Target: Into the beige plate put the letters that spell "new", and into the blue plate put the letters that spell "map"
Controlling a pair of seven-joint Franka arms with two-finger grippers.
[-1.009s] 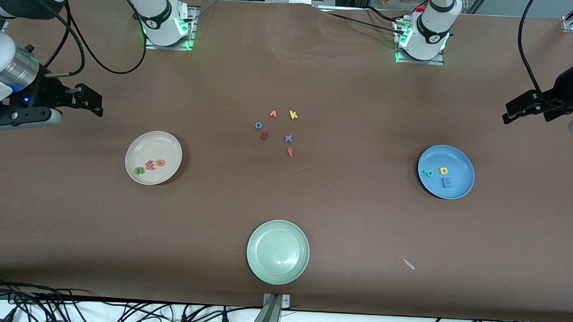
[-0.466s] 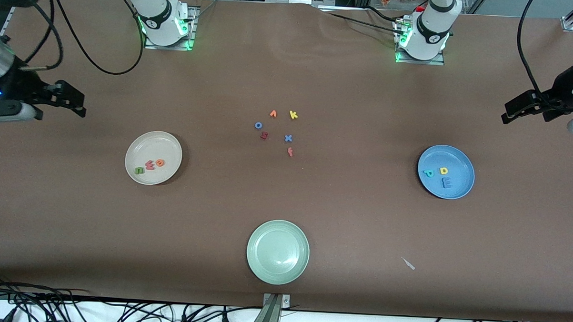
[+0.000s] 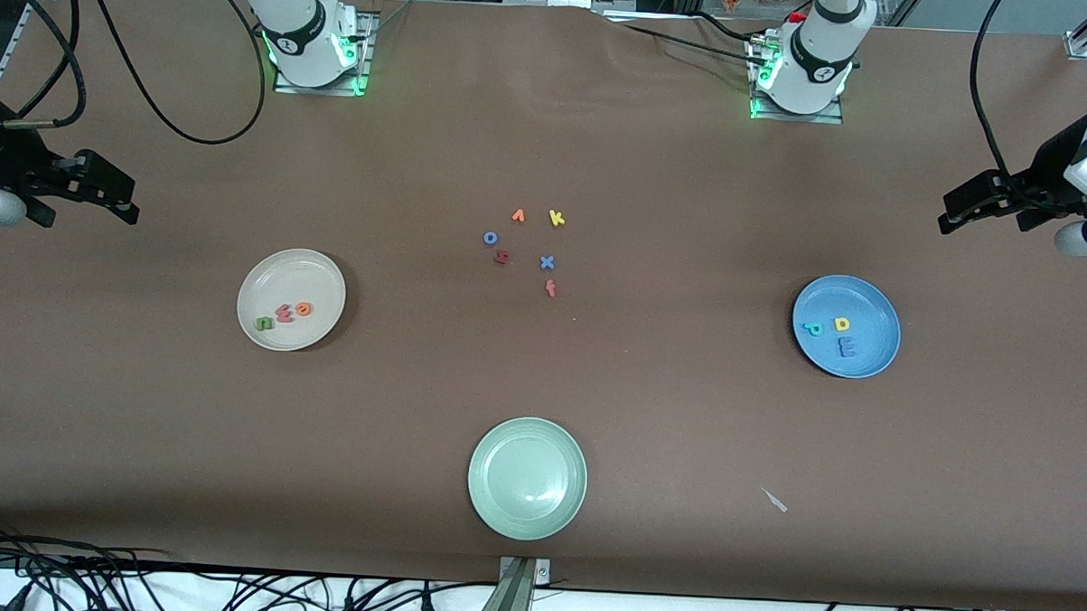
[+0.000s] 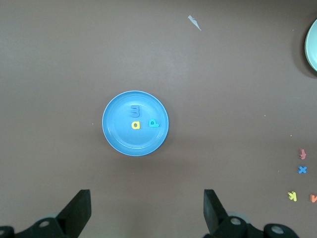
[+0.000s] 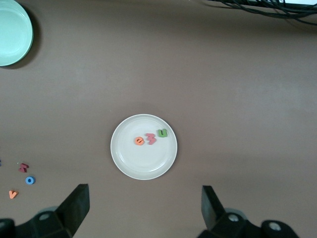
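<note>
The beige plate (image 3: 291,274) holds the green n (image 3: 263,324), the pinkish-red w (image 3: 284,313) and the orange e (image 3: 303,309). In the blue plate (image 3: 869,308) lie the teal p (image 3: 813,329), the yellow a (image 3: 842,324) and the blue m (image 3: 847,349). My right gripper (image 3: 118,196) hangs open and empty, high over the table at the right arm's end. Its wrist view looks down on the beige plate (image 5: 143,161) between open fingers (image 5: 144,193). My left gripper (image 3: 963,207) is open and empty over the left arm's end, with the blue plate (image 4: 135,144) below its camera.
A pale green plate (image 3: 527,477) sits near the front edge. Loose letters lie mid-table: orange v (image 3: 518,216), yellow k (image 3: 556,218), blue o (image 3: 490,238), dark red s (image 3: 501,258), blue x (image 3: 547,262), a red letter (image 3: 550,289). A small scrap (image 3: 775,501) lies nearby.
My right gripper has drawn back toward the right arm's end of the table, away from the beige plate. The left gripper has shifted slightly. No letter or plate has moved.
</note>
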